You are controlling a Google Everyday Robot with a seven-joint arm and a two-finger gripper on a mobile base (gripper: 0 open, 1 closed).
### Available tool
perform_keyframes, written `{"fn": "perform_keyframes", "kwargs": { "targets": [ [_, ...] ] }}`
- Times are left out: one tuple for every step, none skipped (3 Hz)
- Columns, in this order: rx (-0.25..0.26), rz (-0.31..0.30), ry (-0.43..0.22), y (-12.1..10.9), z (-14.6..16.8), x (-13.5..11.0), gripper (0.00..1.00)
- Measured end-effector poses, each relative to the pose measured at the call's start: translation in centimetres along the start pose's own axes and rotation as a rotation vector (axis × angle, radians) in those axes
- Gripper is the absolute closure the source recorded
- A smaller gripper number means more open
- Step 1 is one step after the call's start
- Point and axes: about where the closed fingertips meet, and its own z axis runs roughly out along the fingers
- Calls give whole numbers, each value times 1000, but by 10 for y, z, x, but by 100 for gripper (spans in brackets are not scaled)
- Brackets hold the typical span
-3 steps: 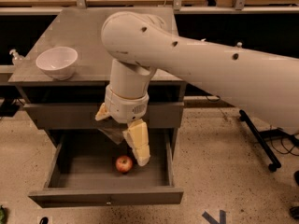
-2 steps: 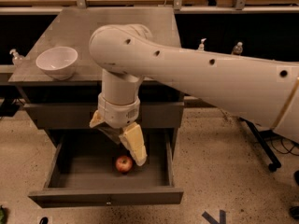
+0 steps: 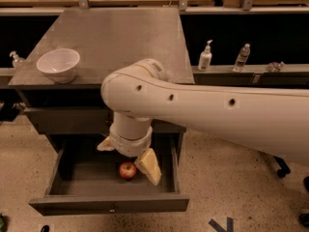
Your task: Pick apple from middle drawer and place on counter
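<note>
While arm [image 3: 193,105] angles down, gripper [image 3: 128,159] splayed over apple [image 3: 127,170], in middle drawer [image 3: 87,180]

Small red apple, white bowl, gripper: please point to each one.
small red apple [image 3: 127,169]: camera view, its front skin.
white round bowl [image 3: 58,74]: camera view, its outer wall.
gripper [image 3: 125,159]: camera view, between its fingertips, over the open grey drawer [image 3: 111,204].

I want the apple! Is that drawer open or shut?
Open: the middle drawer is pulled out, apple inside, gripper hanging over it.
</note>
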Motion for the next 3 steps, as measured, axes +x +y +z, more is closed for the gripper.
{"fn": "perform_keyframes", "kwargs": {
  "targets": [
    [-18,9,47,-8,-4,4,0],
    [10,-133,135,-21,41,6,0],
    [96,-242,196,-52,85,-1,0]
  ]
}}
